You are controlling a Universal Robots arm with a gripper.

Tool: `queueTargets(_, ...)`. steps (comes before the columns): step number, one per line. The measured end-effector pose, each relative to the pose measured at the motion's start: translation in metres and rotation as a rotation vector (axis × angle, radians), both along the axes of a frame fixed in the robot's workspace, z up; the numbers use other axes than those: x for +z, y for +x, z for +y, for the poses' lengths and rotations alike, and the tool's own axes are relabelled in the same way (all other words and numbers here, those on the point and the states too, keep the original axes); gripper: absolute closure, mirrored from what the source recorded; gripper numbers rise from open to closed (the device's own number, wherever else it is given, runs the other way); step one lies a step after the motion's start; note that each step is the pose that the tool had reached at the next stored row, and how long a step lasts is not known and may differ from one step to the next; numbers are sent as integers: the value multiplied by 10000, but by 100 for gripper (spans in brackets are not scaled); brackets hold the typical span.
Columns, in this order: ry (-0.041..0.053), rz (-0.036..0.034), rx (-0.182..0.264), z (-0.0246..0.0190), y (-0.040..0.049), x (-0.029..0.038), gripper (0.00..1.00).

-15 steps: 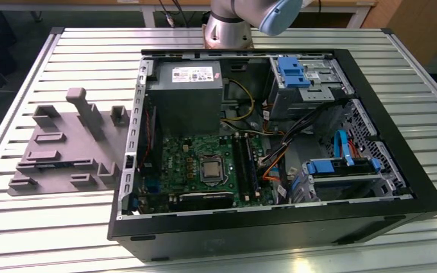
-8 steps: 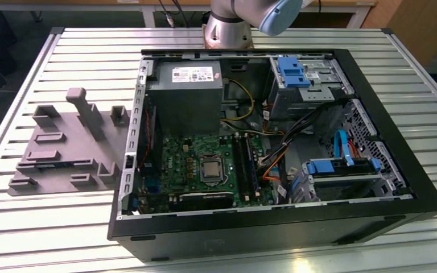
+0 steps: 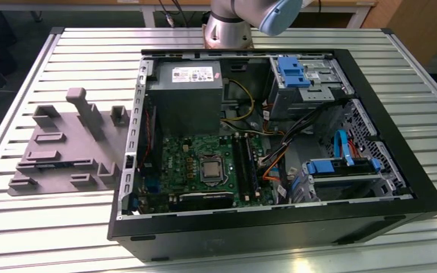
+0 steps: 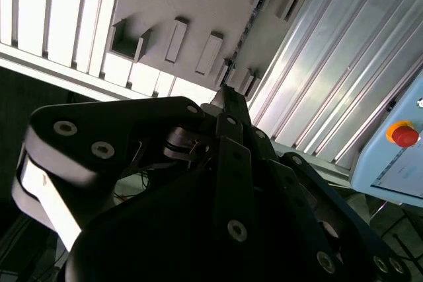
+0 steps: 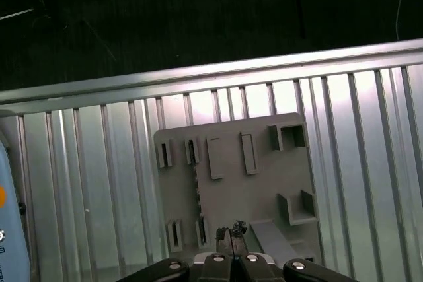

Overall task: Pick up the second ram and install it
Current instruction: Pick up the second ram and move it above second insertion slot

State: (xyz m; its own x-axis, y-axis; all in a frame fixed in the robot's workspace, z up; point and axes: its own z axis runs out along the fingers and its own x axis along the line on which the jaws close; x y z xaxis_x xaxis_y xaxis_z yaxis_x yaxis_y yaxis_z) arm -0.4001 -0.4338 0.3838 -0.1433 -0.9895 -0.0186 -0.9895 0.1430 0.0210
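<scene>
One slim stick to fetch: second ram (image 3: 57,165), standing on edge in a slot of the grey fixture (image 3: 89,145), out on the slatted table (image 3: 44,227) at the exterior view's left, just beside the open computer case (image 3: 400,165) and well apart from the motherboard (image 3: 180,153) inside it. Untouched, nothing leaning on it.

High over it, gripper (image 5: 230,232) looking down on the fixture in the first wrist view, jaws together with nothing between them, well clear of the stick.

Inside the case, long black memory slots (image 3: 243,159) running near to far, just to the exterior view's right of the processor socket (image 3: 211,169); seating of a first stick impossible to tell.

Judged as the approach ahead of the pick-up: no grasp made, install not begun. Calls for parting the jaws, turning the wrist to set them against the board's two flat sides, then a straight descent onto the upper edge. Calls too for a firm, level hold and a lift along the slot's own line, a tilted pull being likely to bind the thin board against the fixture walls.
</scene>
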Motion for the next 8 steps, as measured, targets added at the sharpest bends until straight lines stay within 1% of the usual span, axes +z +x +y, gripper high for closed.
queueTargets(8,1,0,5,0,0,0,89)
